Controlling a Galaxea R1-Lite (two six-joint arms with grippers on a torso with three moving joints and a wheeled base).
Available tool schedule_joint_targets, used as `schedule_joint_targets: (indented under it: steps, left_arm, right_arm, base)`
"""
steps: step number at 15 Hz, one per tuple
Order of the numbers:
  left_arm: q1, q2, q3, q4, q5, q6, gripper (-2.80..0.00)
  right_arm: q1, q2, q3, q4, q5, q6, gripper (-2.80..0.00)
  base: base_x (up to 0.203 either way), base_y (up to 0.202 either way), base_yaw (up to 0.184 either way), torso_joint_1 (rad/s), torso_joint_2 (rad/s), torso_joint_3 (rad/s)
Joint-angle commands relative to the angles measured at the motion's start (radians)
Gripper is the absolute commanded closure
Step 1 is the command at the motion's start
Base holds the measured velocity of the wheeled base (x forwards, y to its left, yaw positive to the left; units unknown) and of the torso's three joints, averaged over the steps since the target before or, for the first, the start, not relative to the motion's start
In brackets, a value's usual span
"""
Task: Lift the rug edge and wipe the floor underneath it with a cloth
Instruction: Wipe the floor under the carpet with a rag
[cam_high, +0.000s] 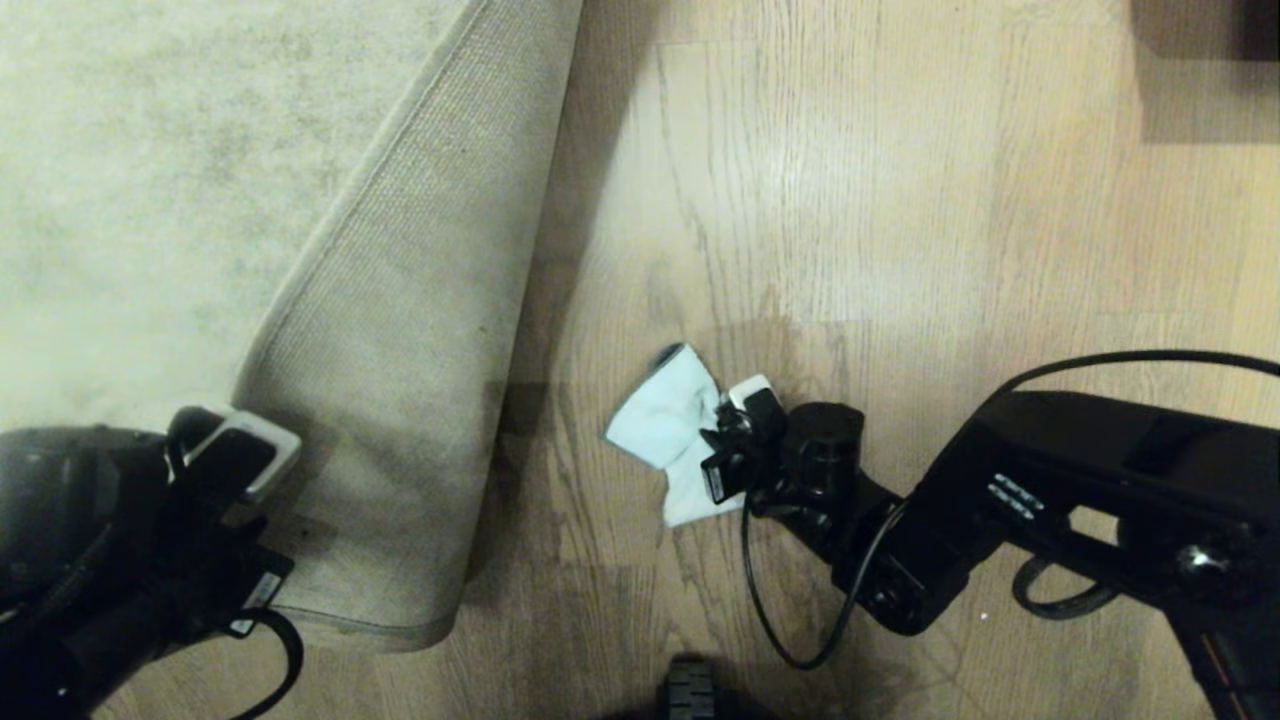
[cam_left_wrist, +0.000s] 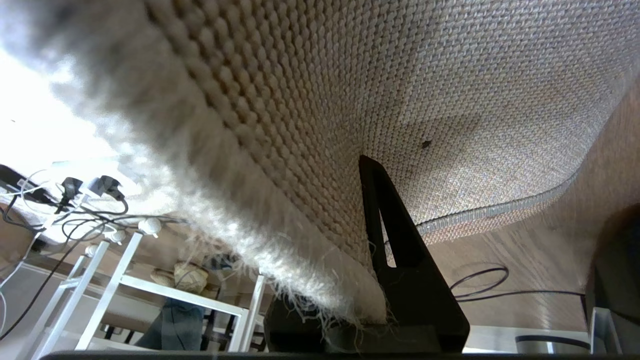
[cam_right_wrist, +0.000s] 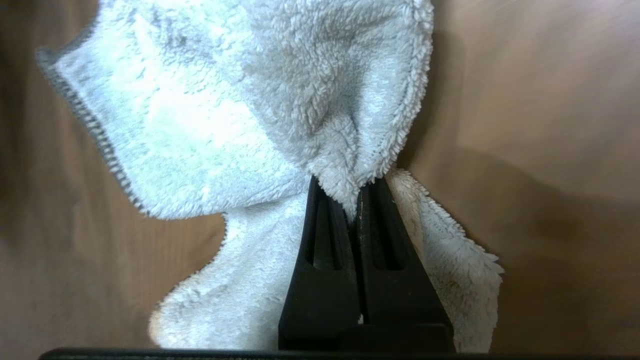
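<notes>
The rug edge (cam_high: 400, 400) is folded back over the beige-grey rug (cam_high: 150, 200), with its ribbed tan underside facing up. At the lower left, my left gripper (cam_high: 235, 455) is shut on that edge. In the left wrist view the woven backing (cam_left_wrist: 450, 100) lies against one black finger (cam_left_wrist: 400, 260); the other finger is hidden behind the fringe. My right gripper (cam_high: 725, 450) is low over the bared wood floor (cam_high: 850, 200), shut on the pale mint-blue cloth (cam_high: 665, 425). In the right wrist view the cloth (cam_right_wrist: 200, 125) bunches out of the shut right gripper (cam_right_wrist: 350, 192) onto the floor (cam_right_wrist: 550, 150).
A dark object (cam_high: 1200, 40) sits at the far right of the floor. A black cable (cam_high: 780, 620) loops under my right arm, and part of my base (cam_high: 690, 690) shows at the near edge. The left wrist view shows a white frame (cam_left_wrist: 150, 290) and plugged cables (cam_left_wrist: 75, 195).
</notes>
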Motion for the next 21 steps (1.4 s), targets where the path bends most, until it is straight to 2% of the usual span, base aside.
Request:
schedule_joint_targets:
  steps: [1,4,10,13,15,21]
  left_arm:
    - [0.000,0.002,-0.001,-0.003,0.003,0.003,0.00]
    - [0.000,0.002,0.001,-0.003,0.003,0.003,0.00]
    - [0.000,0.002,0.001,-0.003,0.003,0.003,0.00]
    - [0.000,0.002,0.001,-0.003,0.004,0.003,0.00]
    - [0.000,0.002,0.001,-0.003,0.004,0.002,0.00]
    - [0.000,0.005,0.001,-0.003,0.011,0.003,0.00]
  right_arm:
    - [-0.046,-0.063,0.016,0.007,-0.003,-0.003,0.00]
    - [-0.002,-0.085,0.057,0.005,0.032,-0.001,0.00]
    - [0.242,-0.082,0.060,0.018,0.036,0.008,0.00]
    - [0.346,-0.061,0.055,0.023,0.035,0.054,0.00]
    - [0.374,-0.027,0.052,0.011,0.033,0.058,0.00]
    - [0.378,0.038,0.044,-0.016,0.033,0.066,0.00]
  base:
    - [0.000,0.000,0.000,0.000,0.00,0.000]
    - [0.000,0.000,0.000,0.000,0.00,0.000]
    - [0.000,0.000,0.000,0.000,0.00,0.000]
    - [0.000,0.000,0.000,0.000,0.00,0.000]
    - [0.000,0.000,0.000,0.000,0.00,0.000]
    - [0.000,0.000,0.000,0.000,0.00,0.000]
